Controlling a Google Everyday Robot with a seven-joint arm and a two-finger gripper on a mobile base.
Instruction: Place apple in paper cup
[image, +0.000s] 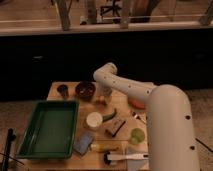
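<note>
Wooden table (56, 95), dim room. Gripper (104, 93) hung at far centre, just above apple (102, 102); whether it was wide or narrow could not be told. Paper cup (93, 120) stood near-left of apple, close by

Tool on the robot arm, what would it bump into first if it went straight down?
Most likely the apple, which sits on the table just below the tool. Depth is unclear, so it might land beside it.
</note>
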